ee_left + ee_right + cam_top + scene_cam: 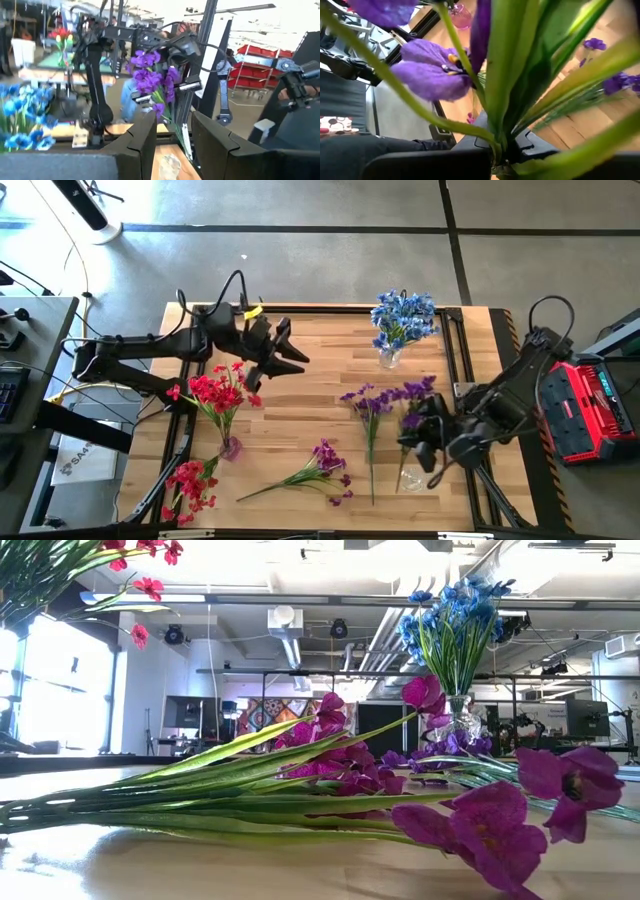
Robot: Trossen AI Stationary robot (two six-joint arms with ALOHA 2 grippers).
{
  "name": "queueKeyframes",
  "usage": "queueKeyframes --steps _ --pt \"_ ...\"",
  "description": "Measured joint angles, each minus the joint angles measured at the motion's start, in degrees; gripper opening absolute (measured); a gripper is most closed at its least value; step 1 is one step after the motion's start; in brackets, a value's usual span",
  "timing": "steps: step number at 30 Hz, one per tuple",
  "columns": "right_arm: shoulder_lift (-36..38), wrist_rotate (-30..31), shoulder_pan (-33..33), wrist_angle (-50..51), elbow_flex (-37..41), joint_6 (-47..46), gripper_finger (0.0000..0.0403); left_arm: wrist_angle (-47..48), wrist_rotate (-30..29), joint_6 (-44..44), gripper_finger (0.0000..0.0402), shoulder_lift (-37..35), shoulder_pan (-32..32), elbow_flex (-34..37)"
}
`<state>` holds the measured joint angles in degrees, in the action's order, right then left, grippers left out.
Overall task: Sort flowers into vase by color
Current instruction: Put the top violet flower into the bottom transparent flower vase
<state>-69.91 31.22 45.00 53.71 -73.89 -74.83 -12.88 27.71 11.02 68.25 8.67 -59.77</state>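
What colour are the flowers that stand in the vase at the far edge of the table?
Blue flowers; the high view shows them best.

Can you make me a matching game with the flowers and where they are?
Things:
1. blue flowers
2. red flowers by the left gripper
3. purple spray
4. purple flowers near the front edge

Places:
A. lying flat on the table
B. held in the right gripper
C. standing in the back vase
D. standing in a pink vase

Pairs: 1-C, 2-D, 3-B, 4-A
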Motion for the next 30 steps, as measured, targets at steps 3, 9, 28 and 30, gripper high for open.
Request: queueKeyframes --steps 3,9,28,30 --pt "1.64 0.27 1.48 2.02 0.00 -0.32 0.0000 -1.46 -0.44 -2.11 0.0108 0.00 -0.72 0.00" --pt "4.61 0.35 4.04 5.52 0.00 -0.33 0.0000 -1.91 -2.69 -2.75 0.0108 0.00 -0.86 0.00" --pt "2.41 9.30 12.93 11.62 0.00 2.74 0.0000 -2.49 -9.34 -4.21 0.0108 0.00 0.11 0.00" --pt "1.11 9.38 12.98 11.65 0.00 2.77 0.0000 -2.51 -10.02 -4.25 0.0108 0.00 0.11 0.00"
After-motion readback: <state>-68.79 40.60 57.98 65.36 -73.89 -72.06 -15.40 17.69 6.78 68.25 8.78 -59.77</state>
